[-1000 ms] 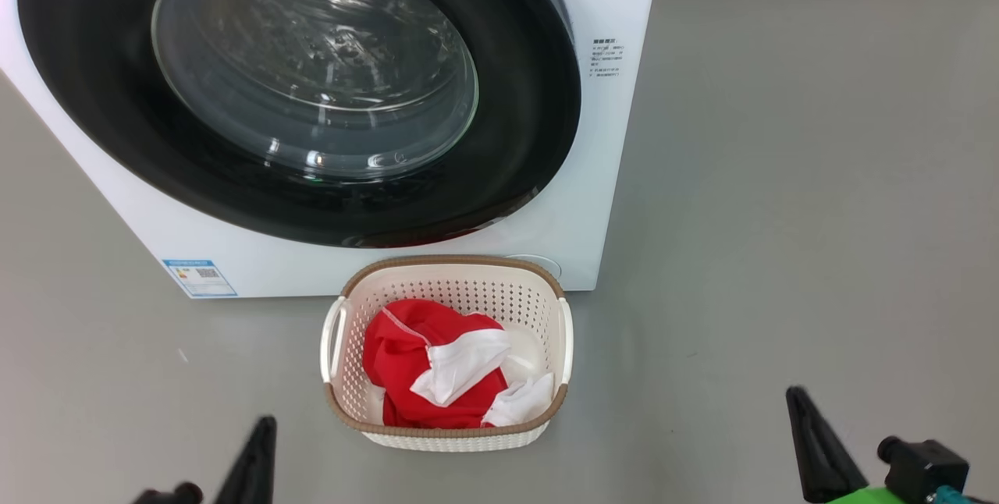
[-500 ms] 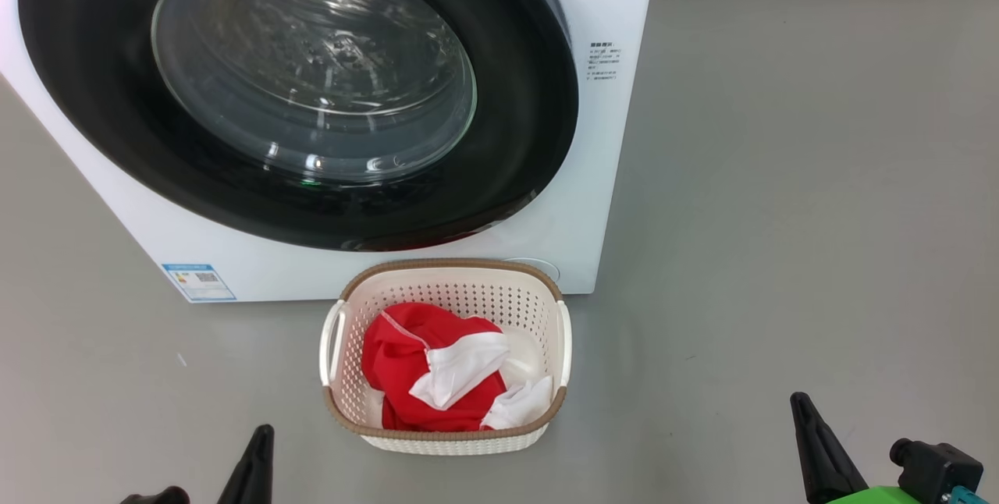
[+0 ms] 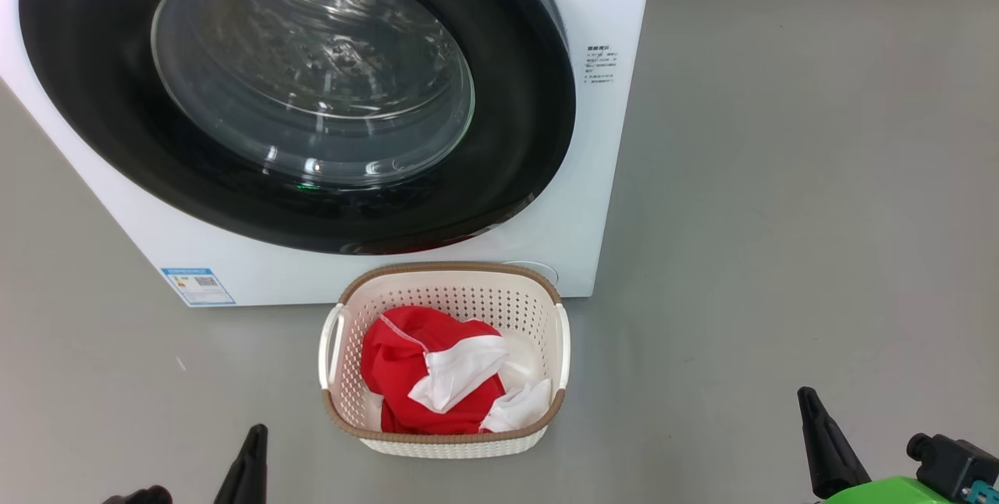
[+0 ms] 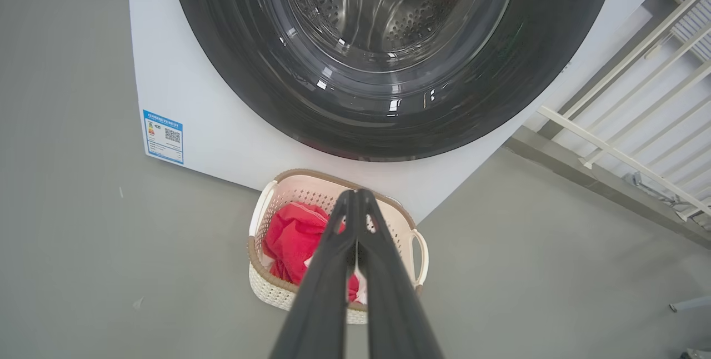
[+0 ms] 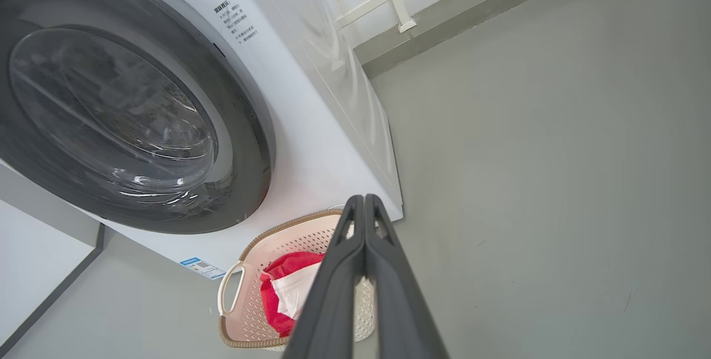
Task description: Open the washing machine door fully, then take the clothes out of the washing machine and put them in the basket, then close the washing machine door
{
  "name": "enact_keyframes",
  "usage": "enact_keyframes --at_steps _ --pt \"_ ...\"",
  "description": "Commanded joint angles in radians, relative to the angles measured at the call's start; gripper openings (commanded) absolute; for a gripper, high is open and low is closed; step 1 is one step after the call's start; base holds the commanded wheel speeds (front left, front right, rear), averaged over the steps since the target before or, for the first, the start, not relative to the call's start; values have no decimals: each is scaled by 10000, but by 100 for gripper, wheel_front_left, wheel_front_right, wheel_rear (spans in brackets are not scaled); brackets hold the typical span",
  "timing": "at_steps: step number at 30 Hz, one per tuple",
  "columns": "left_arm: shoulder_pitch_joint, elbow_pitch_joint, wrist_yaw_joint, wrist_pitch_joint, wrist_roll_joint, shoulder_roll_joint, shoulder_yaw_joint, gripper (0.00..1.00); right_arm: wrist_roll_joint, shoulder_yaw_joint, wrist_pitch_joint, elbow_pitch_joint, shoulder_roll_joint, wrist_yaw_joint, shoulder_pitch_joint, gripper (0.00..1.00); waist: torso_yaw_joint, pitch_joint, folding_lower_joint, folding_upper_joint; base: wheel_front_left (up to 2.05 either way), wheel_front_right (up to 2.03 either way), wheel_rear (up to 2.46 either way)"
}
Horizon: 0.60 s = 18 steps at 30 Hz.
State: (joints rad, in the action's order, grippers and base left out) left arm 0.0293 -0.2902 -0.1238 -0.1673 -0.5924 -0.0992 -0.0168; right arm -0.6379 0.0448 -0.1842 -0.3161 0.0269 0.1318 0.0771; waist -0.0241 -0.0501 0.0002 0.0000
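- The large round washing machine door (image 3: 296,90), with its glossy black rim and bulging clear glass, is seen shut flat against the front of the big white washing machine (image 3: 585,215).
- Through the glass, a perforated steel drum (image 4: 389,9) is made out.
- The clothes (image 3: 421,371), bright red fabric with white panels and a small white piece at the right, are found piled inside the basket (image 3: 449,267), a small cream-white perforated plastic one with a brown woven-look rim and side handles.
- The basket is set on the smooth grey floor (image 3: 780,215), just in front of the machine and right below the door's lowest edge; whether the two touch cannot be told.
- A small blue label (image 3: 197,286) is spotted low on the machine's front, left of the basket.
- The left gripper (image 4: 355,195) is held above the floor on the near side of the basket, its two long dark fingers pressed together tip to tip.
- The right gripper (image 5: 364,199) is held well off to the basket's right, its fingers likewise pressed together.
- A white railing (image 4: 611,150) is caught beyond the machine in the left wrist view.
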Motion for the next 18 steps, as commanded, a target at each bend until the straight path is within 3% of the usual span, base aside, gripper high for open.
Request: enact_keyframes --at_steps 1,18 --pt "-399 260 -18 56 -303 -67 202 0 -418 -7 52 290 153 -3 -389 0 4 8 -1 0 0 0 0" --pt "-582 297 -28 568 -2173 31 402 0 -2238 47 541 374 224 -4 -658 0 49 95 -1 0 0 0 0"
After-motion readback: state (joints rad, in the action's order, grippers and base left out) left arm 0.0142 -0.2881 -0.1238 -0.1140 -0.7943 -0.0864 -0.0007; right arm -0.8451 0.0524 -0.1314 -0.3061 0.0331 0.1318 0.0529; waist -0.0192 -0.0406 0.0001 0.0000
